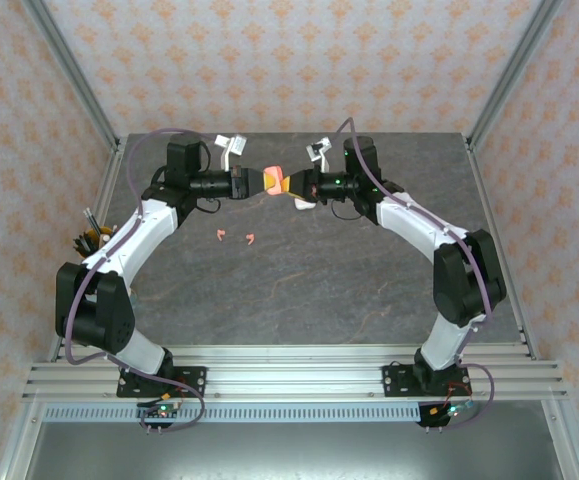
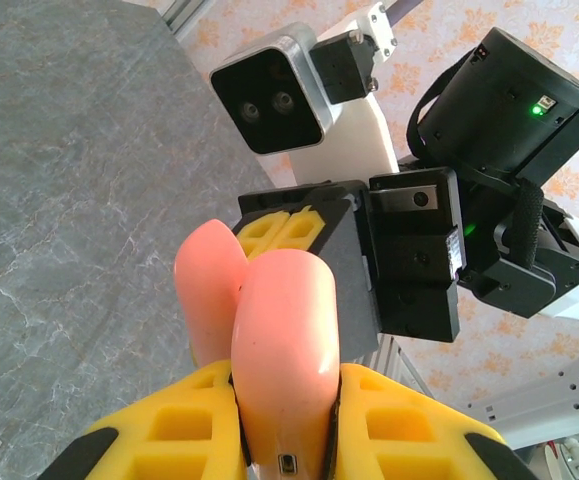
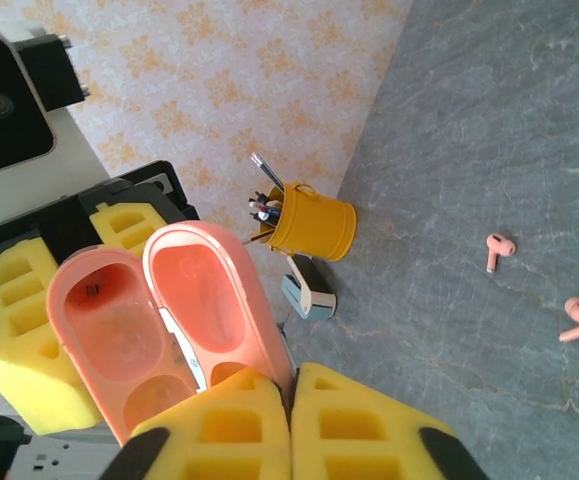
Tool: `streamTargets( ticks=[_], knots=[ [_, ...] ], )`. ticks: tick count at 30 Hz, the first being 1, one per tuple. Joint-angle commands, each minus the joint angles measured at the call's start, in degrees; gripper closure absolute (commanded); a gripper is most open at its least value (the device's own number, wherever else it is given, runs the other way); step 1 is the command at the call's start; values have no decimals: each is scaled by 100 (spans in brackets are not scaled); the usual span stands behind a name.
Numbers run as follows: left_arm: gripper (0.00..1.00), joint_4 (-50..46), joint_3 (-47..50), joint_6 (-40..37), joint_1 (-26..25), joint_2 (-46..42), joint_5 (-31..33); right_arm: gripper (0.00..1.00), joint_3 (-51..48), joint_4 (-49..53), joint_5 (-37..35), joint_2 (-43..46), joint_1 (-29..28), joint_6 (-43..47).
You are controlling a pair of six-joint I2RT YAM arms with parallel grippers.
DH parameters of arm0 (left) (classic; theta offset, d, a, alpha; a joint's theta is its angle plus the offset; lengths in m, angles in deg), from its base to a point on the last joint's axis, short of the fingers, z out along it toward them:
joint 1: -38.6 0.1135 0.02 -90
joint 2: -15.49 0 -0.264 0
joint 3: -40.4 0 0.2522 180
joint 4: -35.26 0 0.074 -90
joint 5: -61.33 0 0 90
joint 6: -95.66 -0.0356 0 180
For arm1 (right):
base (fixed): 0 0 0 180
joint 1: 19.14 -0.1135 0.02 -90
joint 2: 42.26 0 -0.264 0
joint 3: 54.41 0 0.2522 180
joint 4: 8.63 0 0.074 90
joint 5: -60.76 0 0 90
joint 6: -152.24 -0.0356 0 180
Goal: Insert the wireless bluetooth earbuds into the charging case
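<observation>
Right gripper (image 3: 291, 400) is pinched shut on the rim of the open pink case (image 3: 204, 290). Left gripper (image 2: 284, 400) clamps the other half, and I see it held above the table (image 3: 469, 120). Two pink earbuds (image 3: 497, 250) lie loose there, well apart from the case.

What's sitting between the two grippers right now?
The top view shows the open pink charging case there. The left gripper clamps one half and the right gripper pinches the edge of the other.
</observation>
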Motion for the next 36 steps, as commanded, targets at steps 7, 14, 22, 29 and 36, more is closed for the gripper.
streamTargets(
  ticks=[7,14,22,29,36],
  knots=[
    [68,-117,-133,-177,-130,76,110,100,190,463,-315,189,-8,467],
    [17,-409,-380,-377,-6,35,284,100,887,2742,-954,94,9,2050],
    [11,-3764,-1946,-2686,50,755,178,100,2428,5714,-1915,-473,-6,4525],
    [11,-5396,-2925,-3815,60,1588,-220,100,3202,6802,-2441,-856,-38,5517],
    [24,-6622,-3632,-4717,52,2507,-911,100,3162,6680,-2108,-913,-128,5640]
  ],
)
